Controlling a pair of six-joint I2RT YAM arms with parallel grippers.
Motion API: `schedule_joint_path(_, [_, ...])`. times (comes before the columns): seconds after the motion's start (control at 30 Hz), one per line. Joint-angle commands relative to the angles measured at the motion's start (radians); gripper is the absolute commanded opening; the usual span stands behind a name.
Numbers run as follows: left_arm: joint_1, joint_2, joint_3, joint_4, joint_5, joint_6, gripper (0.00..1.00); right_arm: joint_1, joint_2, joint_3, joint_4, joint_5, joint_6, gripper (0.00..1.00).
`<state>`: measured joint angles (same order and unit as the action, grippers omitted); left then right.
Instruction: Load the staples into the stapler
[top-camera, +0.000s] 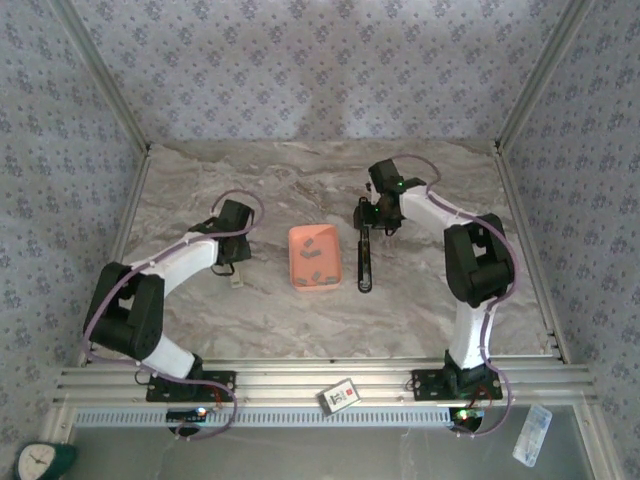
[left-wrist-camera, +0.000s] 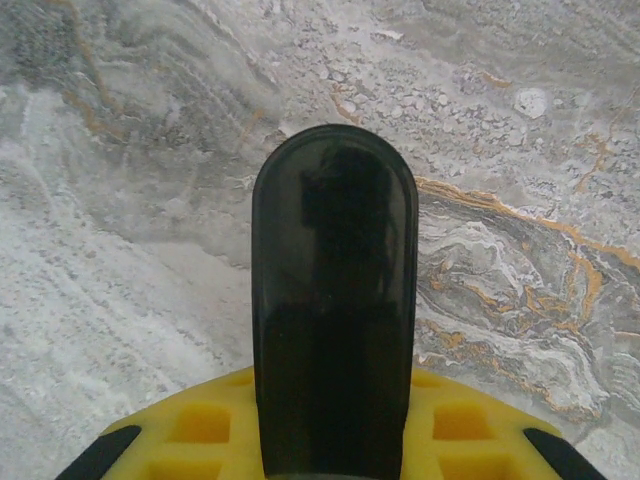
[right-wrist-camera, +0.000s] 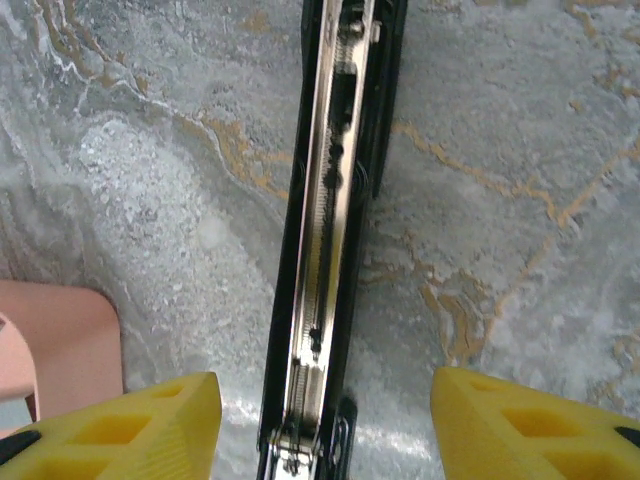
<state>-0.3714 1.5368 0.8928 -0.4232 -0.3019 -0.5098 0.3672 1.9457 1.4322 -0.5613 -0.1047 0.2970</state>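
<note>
The black stapler (top-camera: 364, 258) lies open on the marble table, right of the salmon tray (top-camera: 296, 262). Its metal channel (right-wrist-camera: 335, 200) faces up. Several small grey staples (top-camera: 316, 254) lie inside the tray. My right gripper (top-camera: 369, 222) hovers over the stapler's far end. It is open (right-wrist-camera: 325, 430), with a yellow finger (right-wrist-camera: 150, 430) on each side of the stapler's hinge end and clear of it. My left gripper (top-camera: 237, 270) hangs left of the tray, closed on a dark rounded object (left-wrist-camera: 335, 300) over bare marble.
The tray's corner (right-wrist-camera: 55, 340) shows left of the stapler in the right wrist view. A small card (top-camera: 340, 397) lies on the front rail and a plastic packet (top-camera: 532, 433) at the near right. Metal frame posts (top-camera: 530, 90) and patterned walls bound the table.
</note>
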Motion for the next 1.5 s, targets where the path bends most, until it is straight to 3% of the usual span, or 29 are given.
schedule_joint_path(0.0, [0.012,0.021,0.015,0.041,0.019,-0.012,0.17,-0.011,0.047,0.059,-0.03,-0.008,-0.027,0.59])
schedule_joint_path(0.4, [0.015,0.005,0.074,-0.008,0.03,0.013,0.41,-0.026,0.204,0.233,-0.067,0.0,-0.059,0.59])
schedule_joint_path(0.8, [0.017,-0.139,0.106,-0.081,-0.016,0.026,0.45,-0.027,0.363,0.406,-0.122,0.062,-0.099,0.51])
schedule_joint_path(0.97, [0.017,-0.168,0.108,-0.084,-0.022,0.038,0.45,-0.025,0.383,0.421,-0.121,0.074,-0.099,0.38])
schedule_joint_path(1.13, [0.017,-0.198,0.109,-0.08,-0.01,0.045,0.46,-0.024,0.314,0.357,-0.07,0.073,-0.102,0.25])
schedule_joint_path(1.47, [0.017,-0.284,0.086,-0.027,0.091,0.108,0.5,-0.026,0.003,0.071,0.132,-0.026,-0.138,0.17])
